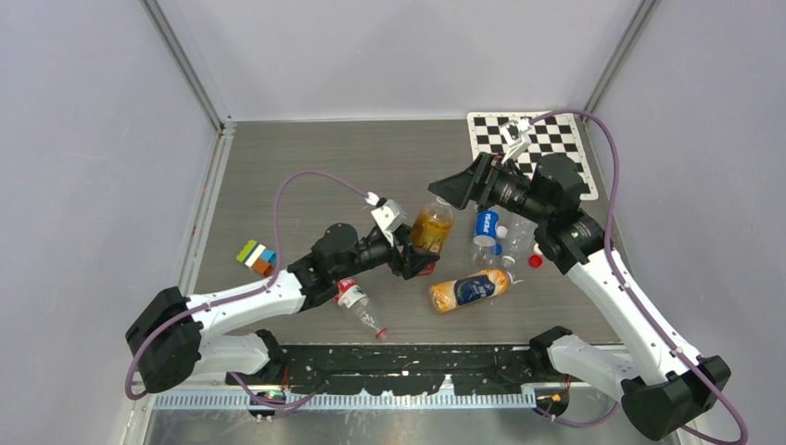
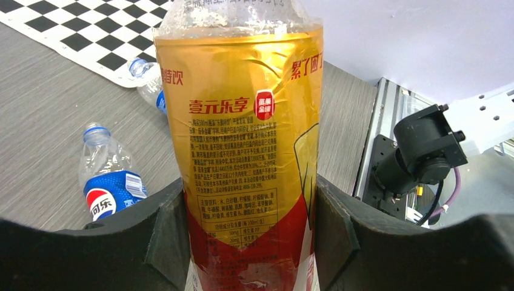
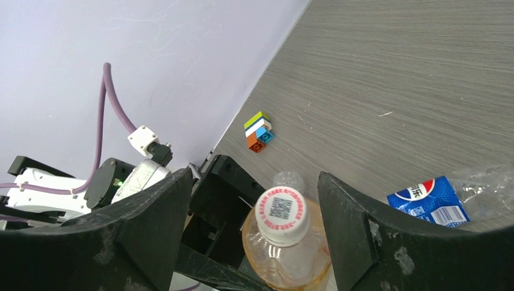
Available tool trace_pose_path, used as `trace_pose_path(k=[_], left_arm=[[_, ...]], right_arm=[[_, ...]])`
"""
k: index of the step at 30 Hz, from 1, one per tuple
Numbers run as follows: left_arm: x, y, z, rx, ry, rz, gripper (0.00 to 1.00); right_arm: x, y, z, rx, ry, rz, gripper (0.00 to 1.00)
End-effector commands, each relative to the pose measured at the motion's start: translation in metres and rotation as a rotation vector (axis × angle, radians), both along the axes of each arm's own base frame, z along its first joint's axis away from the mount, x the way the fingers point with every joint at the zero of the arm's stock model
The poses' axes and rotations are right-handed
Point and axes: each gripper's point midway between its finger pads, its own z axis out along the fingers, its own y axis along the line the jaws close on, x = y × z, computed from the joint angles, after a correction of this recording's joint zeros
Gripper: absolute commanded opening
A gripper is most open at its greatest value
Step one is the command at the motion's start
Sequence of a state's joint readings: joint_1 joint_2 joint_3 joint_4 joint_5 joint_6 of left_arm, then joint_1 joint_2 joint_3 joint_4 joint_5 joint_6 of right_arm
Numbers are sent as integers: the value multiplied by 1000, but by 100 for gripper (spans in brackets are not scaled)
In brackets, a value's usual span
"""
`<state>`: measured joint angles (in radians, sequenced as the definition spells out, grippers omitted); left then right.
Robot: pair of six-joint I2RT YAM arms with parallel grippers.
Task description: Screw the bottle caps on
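An upright bottle [image 1: 431,225] with a yellow and red label [image 2: 245,139] is held up above mid-table, and my left gripper [image 1: 412,252] is shut on its lower body, a finger pressed to each side [image 2: 245,236]. A white cap [image 3: 280,209] printed with a square code sits on its neck. My right gripper [image 1: 447,190] hangs open over the top [image 3: 254,194], its fingers either side of the cap and apart from it. Loose bottle caps lie to the right: a red one [image 1: 535,261] and a white one [image 1: 501,233].
An uncapped Pepsi bottle [image 1: 486,232] [image 2: 109,182] and a clear bottle [image 1: 516,237] are to the right. An orange-filled bottle [image 1: 471,290] lies in front. A small red-capped bottle [image 1: 361,309] lies under the left arm. Coloured bricks [image 1: 257,256] sit left, a checkerboard [image 1: 538,139] at the back right.
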<state>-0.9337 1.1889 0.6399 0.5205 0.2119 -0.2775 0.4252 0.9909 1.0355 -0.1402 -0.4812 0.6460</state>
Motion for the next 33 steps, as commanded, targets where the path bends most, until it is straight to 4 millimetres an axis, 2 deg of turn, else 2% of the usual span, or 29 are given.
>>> trace_pose_path(k=[1,11,20,26,29,33], left_arm=[[4,-9,42,-99,-80,-18,0],[23,4,31,-53,-40,115,0],[43,21,4,80,11,259,0],[51,33,-5,149,15,311,0],[50,35,-4,148,8,307,0],[40,35,2,120,-26,233,0]], right_arm=[[-4,8,15,48,-47,55,81],[-19,6,22,61,-53,83,81],[-41,3,41,76,-76,136,81],[-54,5,53,99,-97,190,81],[-51,2,50,77,-103,159,81],[-39,-11,29,-55,-108,76,82]])
